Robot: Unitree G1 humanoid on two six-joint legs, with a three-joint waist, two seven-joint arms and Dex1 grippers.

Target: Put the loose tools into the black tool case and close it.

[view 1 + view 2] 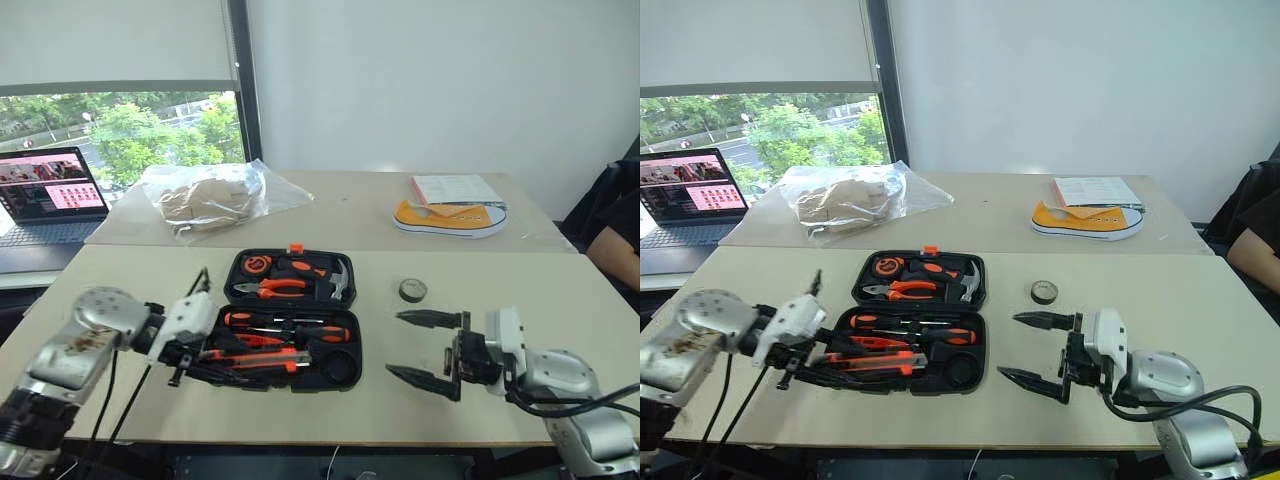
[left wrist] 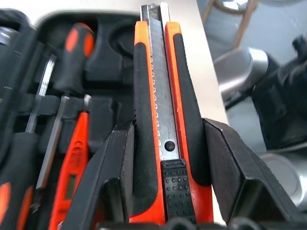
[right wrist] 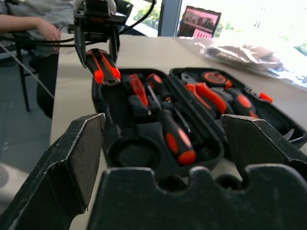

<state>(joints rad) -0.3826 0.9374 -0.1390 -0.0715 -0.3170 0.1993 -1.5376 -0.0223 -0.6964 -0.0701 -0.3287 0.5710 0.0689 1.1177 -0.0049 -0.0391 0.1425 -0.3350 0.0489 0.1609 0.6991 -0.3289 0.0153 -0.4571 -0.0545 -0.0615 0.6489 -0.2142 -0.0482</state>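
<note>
Black tool case, lying open at the centre of the desk, with the utility knife held over its near half.

The far half holds the orange-handled pliers and the hammer; the near half holds two screwdrivers lying left to right across the frame, and the orange pen-like tool. The left gripper, at lower left, has its fingers clenched on the knife's sides; the knife's long axis runs left to right along the case's near edge, its free end toward the frame's centre. The right gripper, at lower right, has its fingers spread wide and grasps nothing. The dark tape roll lies on the desk right of the case.
</note>
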